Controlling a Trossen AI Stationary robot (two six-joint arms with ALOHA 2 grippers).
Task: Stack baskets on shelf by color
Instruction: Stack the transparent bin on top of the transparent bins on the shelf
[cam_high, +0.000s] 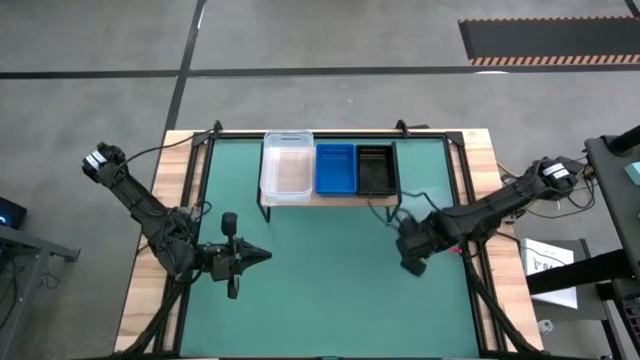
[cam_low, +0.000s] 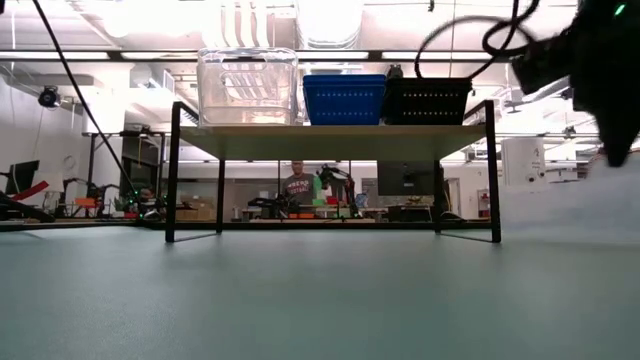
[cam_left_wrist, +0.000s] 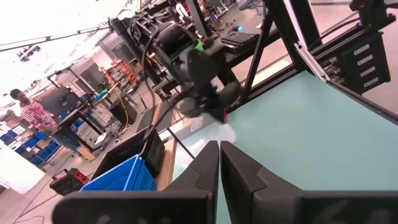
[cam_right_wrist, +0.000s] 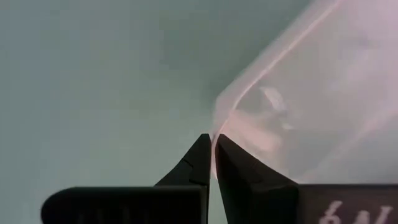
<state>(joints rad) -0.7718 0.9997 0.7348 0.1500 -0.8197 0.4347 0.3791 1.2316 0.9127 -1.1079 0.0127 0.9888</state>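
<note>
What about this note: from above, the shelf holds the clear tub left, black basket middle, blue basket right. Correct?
No. The high view shows the blue basket in the middle of the shelf and the black basket on the right; the clear tub is on the left, as noted.

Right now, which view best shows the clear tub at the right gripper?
Right wrist view: the clear tub fills its right side, rim pinched in the shut right gripper. Low view shows only a pale wall; from above it nearly vanishes against the table.
</note>
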